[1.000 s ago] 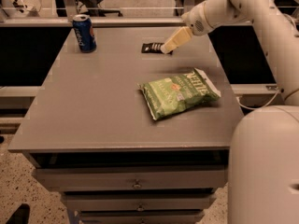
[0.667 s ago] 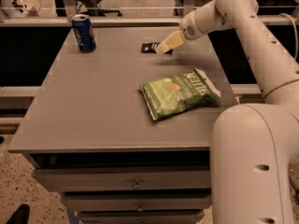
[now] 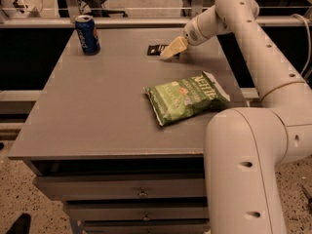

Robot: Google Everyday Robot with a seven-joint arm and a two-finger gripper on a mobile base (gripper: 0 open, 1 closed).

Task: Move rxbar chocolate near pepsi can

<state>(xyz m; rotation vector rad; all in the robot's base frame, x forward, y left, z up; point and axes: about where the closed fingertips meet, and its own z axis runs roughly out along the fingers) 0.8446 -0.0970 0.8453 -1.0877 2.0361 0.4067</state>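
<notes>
The rxbar chocolate (image 3: 156,49) is a small flat black bar lying near the far edge of the grey table (image 3: 87,111), its right end hidden behind my gripper. My gripper (image 3: 170,50) has pale fingers that point down and left at the bar's right end, low over the table. The pepsi can (image 3: 87,34) stands upright at the far left corner, well to the left of the bar and apart from it.
A large green chip bag (image 3: 185,97) lies on the table's right half, nearer than the bar. My arm's pale links fill the right side. A railing runs behind the table; drawers sit below its front edge.
My gripper has moved a little left and down, closer onto the bar's right end. The bar, can and chip bag have stayed where they were.
</notes>
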